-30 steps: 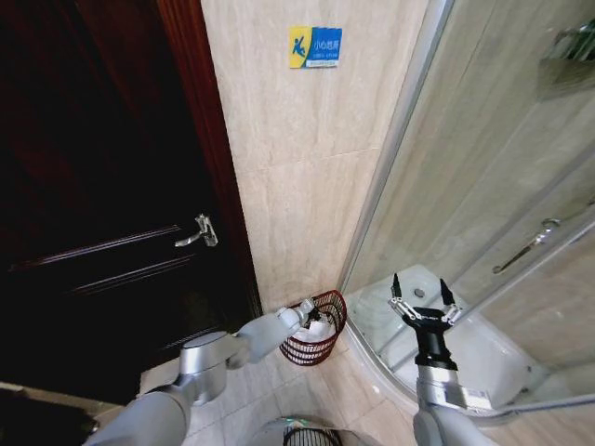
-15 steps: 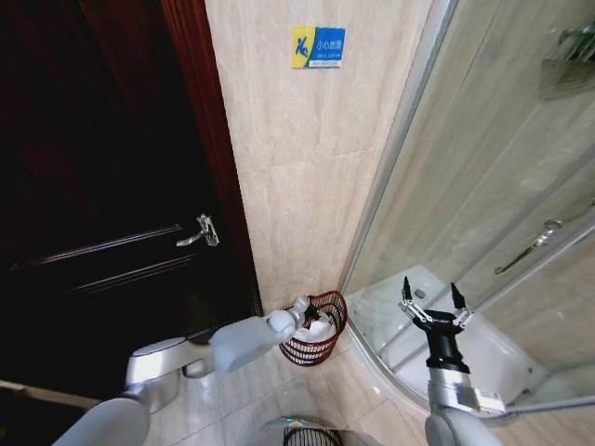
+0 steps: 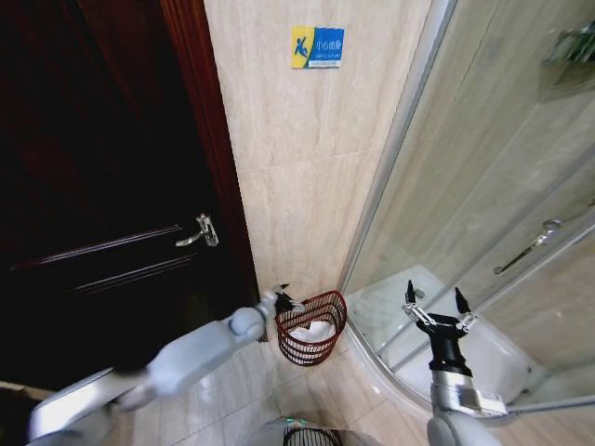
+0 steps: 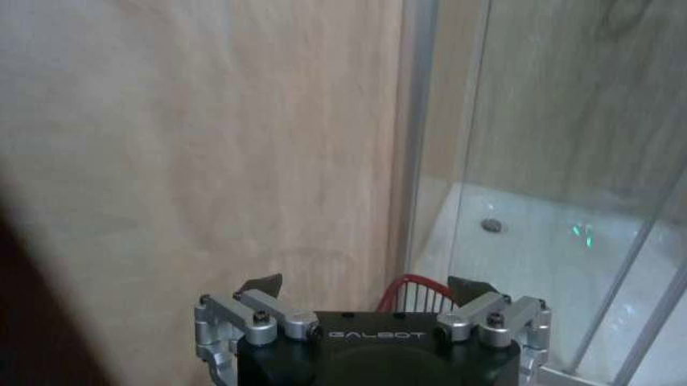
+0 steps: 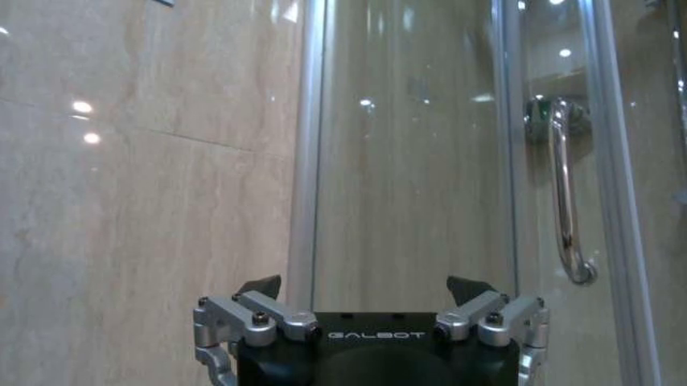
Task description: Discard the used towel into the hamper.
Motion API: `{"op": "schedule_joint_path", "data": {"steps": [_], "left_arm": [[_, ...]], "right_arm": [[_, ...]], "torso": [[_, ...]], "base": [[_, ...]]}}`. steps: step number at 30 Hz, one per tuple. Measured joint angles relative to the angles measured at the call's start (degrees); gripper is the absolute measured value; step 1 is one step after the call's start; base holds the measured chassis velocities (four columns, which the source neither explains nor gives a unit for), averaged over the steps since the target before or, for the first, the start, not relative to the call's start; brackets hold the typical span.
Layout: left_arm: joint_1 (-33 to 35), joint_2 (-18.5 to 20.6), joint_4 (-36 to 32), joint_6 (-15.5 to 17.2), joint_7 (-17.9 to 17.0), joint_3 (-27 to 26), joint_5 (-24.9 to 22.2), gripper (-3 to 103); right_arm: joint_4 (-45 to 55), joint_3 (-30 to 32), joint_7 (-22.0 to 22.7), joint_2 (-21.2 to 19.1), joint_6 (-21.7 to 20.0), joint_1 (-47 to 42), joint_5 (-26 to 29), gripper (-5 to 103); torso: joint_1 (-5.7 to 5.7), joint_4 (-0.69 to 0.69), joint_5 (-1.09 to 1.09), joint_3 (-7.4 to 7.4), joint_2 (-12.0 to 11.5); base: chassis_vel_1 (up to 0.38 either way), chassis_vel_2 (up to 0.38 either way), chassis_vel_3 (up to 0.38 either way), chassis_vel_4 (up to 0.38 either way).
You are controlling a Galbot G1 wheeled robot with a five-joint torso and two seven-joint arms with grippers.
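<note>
We see the white towel (image 3: pixel 312 332) lying inside the hamper (image 3: pixel 311 342), on the floor by the wall. Our left pincer (image 3: pixel 284 299) hangs released beside the rim; the right pincer (image 3: pixel 435 308) waits released (towel looks soft, light; pinch any fold).

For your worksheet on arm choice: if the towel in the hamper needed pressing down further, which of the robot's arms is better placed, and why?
Probably the left. The left gripper hangs open beside the hamper rim, the towel just below. The right gripper is open too, but off by the shower glass.
</note>
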Motion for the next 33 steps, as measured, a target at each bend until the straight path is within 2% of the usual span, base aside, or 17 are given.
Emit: {"op": "schedule_joint_path", "data": {"steps": [2,3,5,6,10,13,14,17,18,21,22,24,25,26,28,29,33], "left_arm": [[6.0,1.9,-4.9,0.0,1.4,-7.9,1.6,100],[6.0,1.9,-4.9,0.0,1.4,-7.9,1.6,100],[12.5,3.0,-9.5,-0.1,2.4,-15.4,3.3,100],[12.5,3.0,-9.5,-0.1,2.4,-15.4,3.3,100],[23.5,3.6,-15.8,-0.2,2.7,-24.3,6.0,100],[32.3,2.3,-18.9,-3.3,1.2,-30.3,10.1,100],[32.3,2.3,-18.9,-3.3,1.2,-30.3,10.1,100],[39.3,-1.5,-21.8,-4.2,0.2,-36.9,12.9,100],[39.3,-1.5,-21.8,-4.2,0.2,-36.9,12.9,100],[46.3,-9.6,-24.7,-5.1,0.8,-42.7,15.8,100],[46.3,-9.6,-24.7,-5.1,0.8,-42.7,15.8,100],[47.9,-14.6,-25.8,-6.2,1.7,-44.9,18.1,100],[48.8,-19.1,-26.6,-7.0,2.4,-46.0,20.2,100],[48.8,-19.1,-26.6,-7.0,2.4,-46.0,20.2,100],[49.6,-23.5,-27.4,-7.9,3.0,-46.9,22.8,100],[50.2,-26.6,-27.7,-8.9,3.7,-47.7,25.8,100],[50.8,-30.9,-28.5,-10.5,4.2,-48.6,29.2,100]], "right_arm": [[0.4,0.0,0.2,-0.5,0.4,-0.8,0.0,100],[0.4,0.0,0.2,-0.5,0.4,-0.8,0.0,100],[1.7,0.0,0.5,-0.8,0.2,-1.3,0.0,100],[1.7,0.0,0.5,-0.8,0.2,-1.3,0.0,100],[2.2,-0.1,0.8,-0.8,0.0,-2.2,-0.3,100],[3.2,0.0,0.9,-0.6,0.4,-2.9,-0.2,100],[3.2,0.0,0.9,-0.6,0.4,-2.9,-0.2,100],[4.7,0.1,1.0,-0.6,-0.2,-2.9,-0.2,100],[4.7,0.1,1.0,-0.6,-0.2,-2.9,-0.2,100],[6.6,0.0,1.1,-0.8,-1.1,-2.7,0.0,100],[6.6,0.0,1.1,-0.8,-1.1,-2.7,0.0,100],[7.1,-0.2,1.1,-0.8,-1.2,-2.7,0.0,100],[7.4,-0.5,1.1,-0.7,-1.4,-2.7,0.0,100],[7.4,-0.5,1.1,-0.7,-1.4,-2.7,0.0,100],[7.6,-1.0,1.1,-0.6,-1.5,-2.8,-0.2,100],[7.8,-1.4,1.0,-0.6,-1.5,-3.0,-0.6,100],[8.3,-1.6,0.9,-0.8,-1.4,-3.5,-1.1,100]], "torso": [[0.00,-0.02,0.03,0.00,0.0],[0.00,-0.02,0.03,0.00,0.0],[-0.01,-0.03,0.02,-0.01,0.0],[-0.01,-0.03,0.02,-0.01,0.0],[0.00,-0.02,0.02,0.00,0.0],[-0.01,-0.02,0.01,-0.01,0.0],[-0.01,-0.02,0.01,-0.01,0.0],[-0.01,-0.04,0.04,-0.01,0.0],[-0.01,-0.04,0.04,-0.01,0.0],[0.00,-0.02,0.05,-0.01,0.0],[0.00,-0.02,0.05,-0.01,0.0],[-0.01,-0.02,0.05,-0.01,0.0],[-0.01,-0.01,0.03,-0.01,0.0],[-0.01,-0.01,0.03,-0.01,0.0],[-0.01,-0.02,0.06,-0.01,0.0],[0.00,-0.03,0.05,0.00,0.0],[0.00,-0.03,0.05,0.00,0.0]], "base": [[0.000,0.000,0.000,0.000],[0.000,0.000,0.000,0.000],[0.000,0.000,0.000,0.000],[0.000,0.000,0.000,0.000],[0.000,0.000,0.000,0.000],[0.000,0.000,0.000,0.000],[0.000,0.000,0.000,0.000],[0.000,0.000,0.000,0.000],[0.000,0.000,0.000,0.000],[0.000,0.000,0.000,0.000],[0.000,0.000,0.000,0.000],[0.000,0.000,0.000,0.000],[0.000,0.000,0.000,0.000],[0.000,0.000,0.000,0.000],[0.000,0.000,0.000,0.000],[0.000,0.000,0.000,0.000],[0.000,0.000,0.000,0.000]]}}
